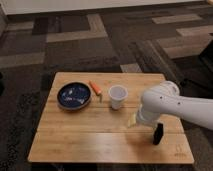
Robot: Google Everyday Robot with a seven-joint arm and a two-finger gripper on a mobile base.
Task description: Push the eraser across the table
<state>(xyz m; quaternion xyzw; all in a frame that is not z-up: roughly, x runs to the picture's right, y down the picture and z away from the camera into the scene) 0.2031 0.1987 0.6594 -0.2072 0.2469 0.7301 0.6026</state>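
Note:
The eraser (158, 134), a small black upright block, stands near the front right corner of the light wooden table (90, 135). My white arm (170, 106) comes in from the right and bends down over the table. My gripper (149, 126) is at the arm's lower end, just left of the eraser and very close to it. The bulk of the arm largely hides the gripper. A small yellowish thing (131, 121) shows at the arm's lower left edge.
A white cup (117, 96) stands mid-table, left of the arm. A dark blue plate (74, 96) lies at the back left, with an orange carrot-like piece (95, 87) beside it. Dark patterned carpet surrounds the table.

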